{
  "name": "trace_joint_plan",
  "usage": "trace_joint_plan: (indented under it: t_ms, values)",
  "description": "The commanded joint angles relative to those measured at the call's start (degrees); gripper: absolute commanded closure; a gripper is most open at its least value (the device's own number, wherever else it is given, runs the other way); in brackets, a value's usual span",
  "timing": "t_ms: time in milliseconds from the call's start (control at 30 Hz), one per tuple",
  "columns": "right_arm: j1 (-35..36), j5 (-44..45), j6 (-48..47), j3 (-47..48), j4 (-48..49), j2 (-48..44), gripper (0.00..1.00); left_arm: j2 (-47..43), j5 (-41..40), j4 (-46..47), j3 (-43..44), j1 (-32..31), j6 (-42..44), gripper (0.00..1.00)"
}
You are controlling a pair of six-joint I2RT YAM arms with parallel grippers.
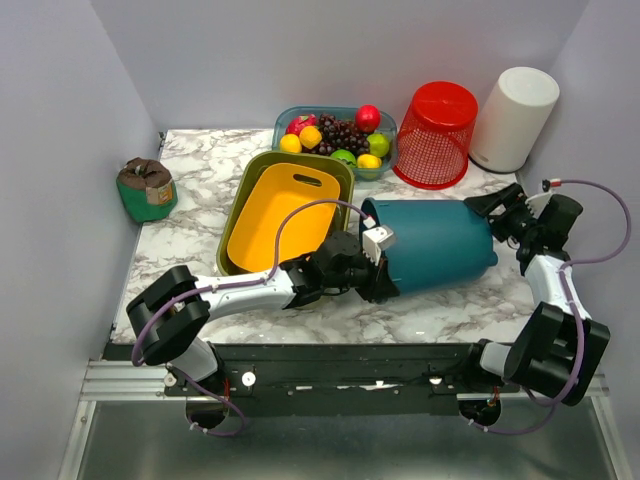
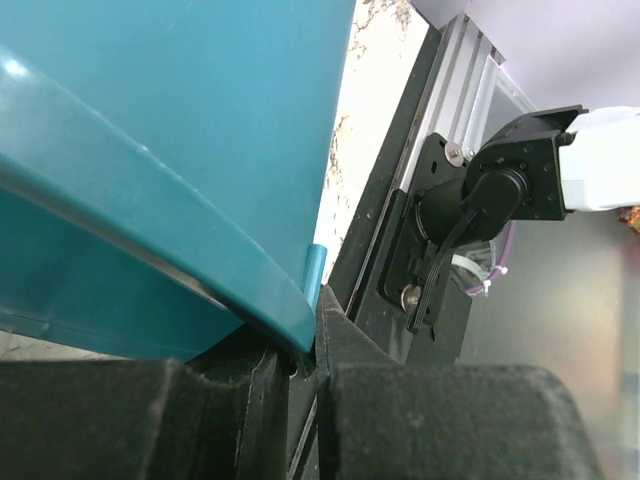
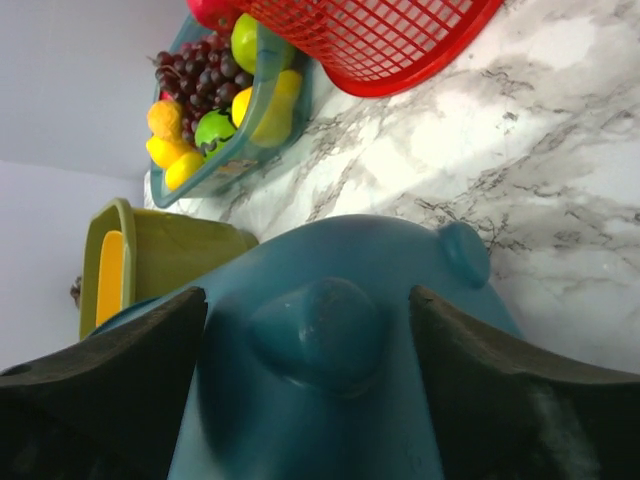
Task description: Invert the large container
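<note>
The large teal container point(image 1: 435, 245) lies on its side on the marble table, mouth to the left and base to the right. My left gripper point(image 1: 375, 265) is shut on its rim at the mouth; in the left wrist view the teal rim point(image 2: 180, 150) is pinched between the dark fingers of the gripper point(image 2: 305, 350). My right gripper point(image 1: 495, 215) is open at the base end. In the right wrist view its fingers stand either side of a round foot on the teal base point(image 3: 330, 400), the gripper point(image 3: 308, 295) close against it.
A green tub with a yellow tub inside point(image 1: 290, 215) sits just left of the container's mouth. Behind stand a tray of fruit point(image 1: 335, 135), an upturned red mesh basket point(image 1: 437, 133) and a white cylinder point(image 1: 513, 118). A green bag point(image 1: 147, 188) is at far left.
</note>
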Motion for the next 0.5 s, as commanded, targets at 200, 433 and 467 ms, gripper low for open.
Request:
trace_joint_plan:
  t_ms: [200, 433, 467]
  values:
    - [1.79, 1.0, 1.31, -1.47, 1.32, -3.5, 0.54, 3.93, -1.75, -14.47, -0.36, -0.44, -1.36, 1.0]
    - [1.88, 1.53, 1.22, -0.94, -0.61, -7.37, 0.74, 4.19, -2.37, -15.27, 1.75, -0.35, -0.66, 0.98]
    - [1.88, 1.53, 0.79, -0.16, -1.05, -8.59, 0.77, 4.54, -2.11, -15.27, 2.53, -0.35, -0.48, 0.98]
